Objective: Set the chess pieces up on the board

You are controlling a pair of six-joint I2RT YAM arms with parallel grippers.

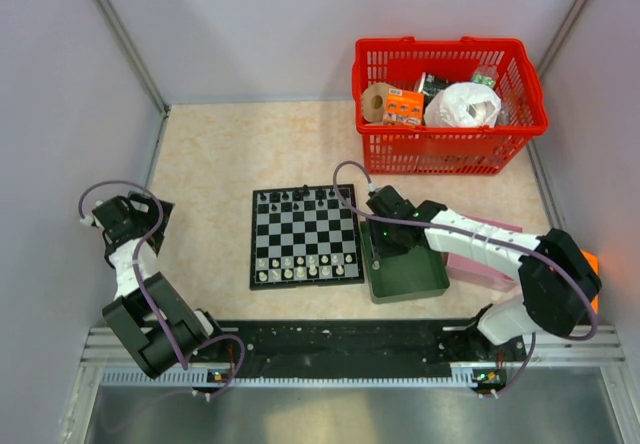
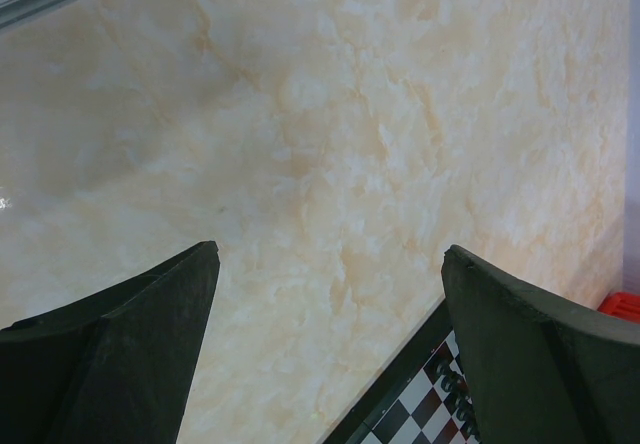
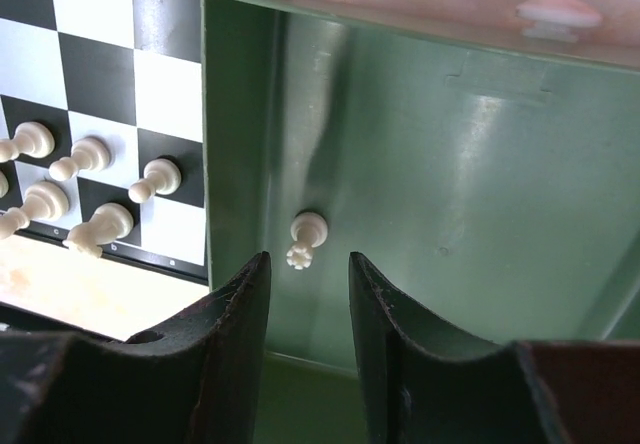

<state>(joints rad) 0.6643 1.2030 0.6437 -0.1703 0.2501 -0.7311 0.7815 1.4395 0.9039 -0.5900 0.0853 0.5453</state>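
Top view: I see the board (image 1: 305,234) at mid-table, with black pieces (image 1: 300,199) along its far rows and white pieces (image 1: 298,265) along its near rows. A green tray (image 1: 410,276) lies just beside the board's right edge, a pink box (image 1: 472,267) lies beyond the tray, and a red basket (image 1: 450,154) of oddments sits at the far right.

Right wrist view: my right gripper (image 3: 308,264) hangs inside the tray (image 3: 450,214), near its left wall. Its fingers (image 3: 240,334) stand a narrow gap apart and clasp nothing. One white piece (image 3: 305,236) stands upright on the tray floor, just ahead of the fingertips; I cannot tell whether they touch it. To the left, past the tray wall, is the board (image 3: 95,4) corner with several white pieces (image 3: 90,154) on its squares.

Left wrist view: my left gripper (image 2: 330,254) hovers over bare table (image 2: 350,114), fingers (image 2: 150,314) spread wide with nothing between them. A corner of the board (image 2: 420,404) shows at the lower right. In the top view this arm is folded at the table's left side, well apart from the board.
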